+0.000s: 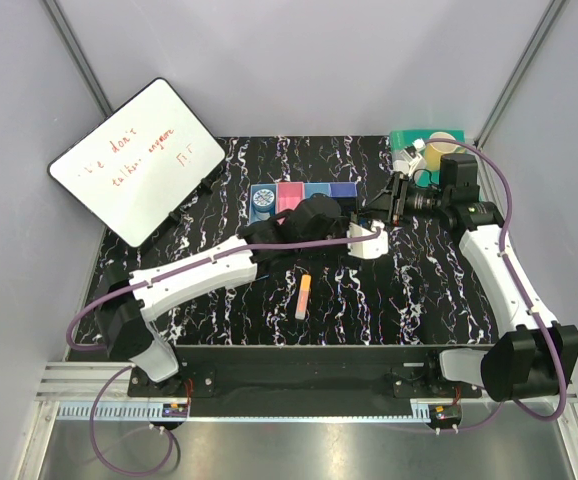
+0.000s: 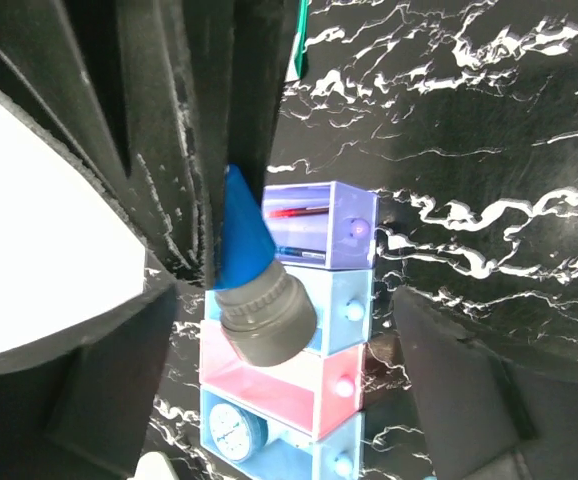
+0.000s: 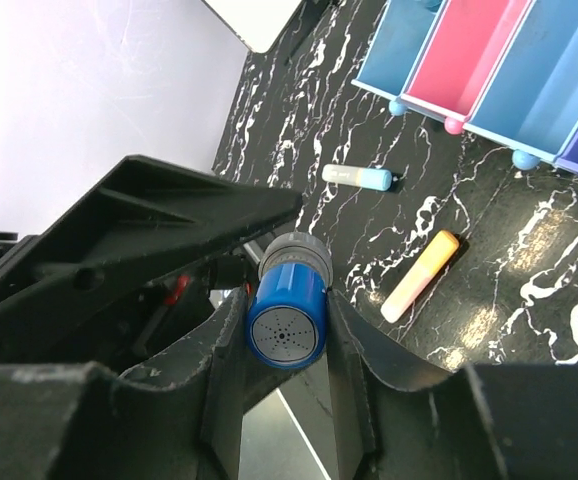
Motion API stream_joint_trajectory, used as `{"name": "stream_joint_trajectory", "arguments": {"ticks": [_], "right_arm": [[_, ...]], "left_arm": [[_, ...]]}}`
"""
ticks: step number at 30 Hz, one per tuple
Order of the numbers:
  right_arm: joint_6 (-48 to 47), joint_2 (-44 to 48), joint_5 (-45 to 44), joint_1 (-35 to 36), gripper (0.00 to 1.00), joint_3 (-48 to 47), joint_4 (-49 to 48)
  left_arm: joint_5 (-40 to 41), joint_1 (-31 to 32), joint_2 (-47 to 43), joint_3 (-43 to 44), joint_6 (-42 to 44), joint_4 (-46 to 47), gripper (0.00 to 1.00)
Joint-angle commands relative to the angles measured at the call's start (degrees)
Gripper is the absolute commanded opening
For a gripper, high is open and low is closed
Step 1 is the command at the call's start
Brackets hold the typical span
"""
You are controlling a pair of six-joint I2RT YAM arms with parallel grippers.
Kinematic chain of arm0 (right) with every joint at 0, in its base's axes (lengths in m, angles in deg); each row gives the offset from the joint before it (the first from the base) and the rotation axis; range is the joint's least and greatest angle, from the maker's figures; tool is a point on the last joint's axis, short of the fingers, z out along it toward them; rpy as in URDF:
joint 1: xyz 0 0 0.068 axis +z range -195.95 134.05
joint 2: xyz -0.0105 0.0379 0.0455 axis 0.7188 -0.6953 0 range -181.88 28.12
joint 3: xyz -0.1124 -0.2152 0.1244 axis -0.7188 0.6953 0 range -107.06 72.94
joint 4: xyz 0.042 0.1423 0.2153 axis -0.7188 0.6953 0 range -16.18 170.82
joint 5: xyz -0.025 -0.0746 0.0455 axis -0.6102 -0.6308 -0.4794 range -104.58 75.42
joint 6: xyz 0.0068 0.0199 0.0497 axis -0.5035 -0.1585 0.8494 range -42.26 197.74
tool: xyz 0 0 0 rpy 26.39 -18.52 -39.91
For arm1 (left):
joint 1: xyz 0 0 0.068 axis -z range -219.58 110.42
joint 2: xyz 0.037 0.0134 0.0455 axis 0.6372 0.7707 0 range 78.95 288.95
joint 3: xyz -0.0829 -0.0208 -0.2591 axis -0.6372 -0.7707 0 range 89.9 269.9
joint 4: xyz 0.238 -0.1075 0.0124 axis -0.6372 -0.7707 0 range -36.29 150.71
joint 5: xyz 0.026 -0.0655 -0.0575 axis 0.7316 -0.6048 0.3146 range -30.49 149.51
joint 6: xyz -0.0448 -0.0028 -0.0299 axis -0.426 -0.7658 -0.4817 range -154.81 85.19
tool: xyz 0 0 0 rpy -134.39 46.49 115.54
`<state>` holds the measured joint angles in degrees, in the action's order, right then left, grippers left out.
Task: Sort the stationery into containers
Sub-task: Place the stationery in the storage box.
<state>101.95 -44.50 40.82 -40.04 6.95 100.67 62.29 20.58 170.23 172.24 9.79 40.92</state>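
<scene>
**Q:** Left side?
**A:** I noted my left gripper's [image 2: 304, 285] jaws spread wide. The blue round bottle showed its grey cap in the right gripper, over the containers [image 2: 357, 232] (a light-blue bin [image 2: 349, 300]). Orange-yellow bar [image 1: 304, 297] lay on the table [image 1: 439, 270].
**Q:** Right?
**A:** Right gripper [image 3: 289, 290] clenched the blue round bottle [image 3: 287, 335], off the table.

The top camera looks steeply down from high behind the near edge, taking in the whole table [image 1: 419, 290]. Both wrist cameras ride close above it, and all three views share the row of bins [image 1: 304, 197].
</scene>
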Motion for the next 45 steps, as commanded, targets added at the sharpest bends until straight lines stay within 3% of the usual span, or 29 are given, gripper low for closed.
{"name": "stream_joint_trajectory", "arguments": {"ticks": [1, 9, 16, 22, 32, 45], "right_arm": [[-1.0, 0.37, -2.13, 0.15, 0.0, -2.38, -0.22], [-9.25, -4.36, -10.19, 0.07, 0.0, -7.65, 4.95], [-31.37, -14.38, -27.17, 4.45, 0.0, -18.54, 11.73], [-45.02, -24.49, -38.08, 11.83, 0.0, -28.82, 14.19], [-53.73, -39.61, -45.19, 17.99, 0.0, -40.79, 12.61], [-56.2, -52.97, -45.03, 19.66, 0.0, -49.49, 11.56]], "left_arm": [[0.81, 0.48, -3.12, -0.52, -2.14, 1.95, 0.99], [6.44, 0.31, -13.14, -7.98, -6.01, -0.07, 0.99], [11.62, -0.74, -22.02, -17.73, -9.88, -4.37, 0.99], [9.17, -7.5, -22.03, -17.84, -15.94, -8.94, 0.99], [2.84, -19.81, -21.15, -18.54, -19.55, -10.62, 0.99], [1.17, -23.69, -21.59, -19.41, -20.08, -10.35, 0.99]]}}
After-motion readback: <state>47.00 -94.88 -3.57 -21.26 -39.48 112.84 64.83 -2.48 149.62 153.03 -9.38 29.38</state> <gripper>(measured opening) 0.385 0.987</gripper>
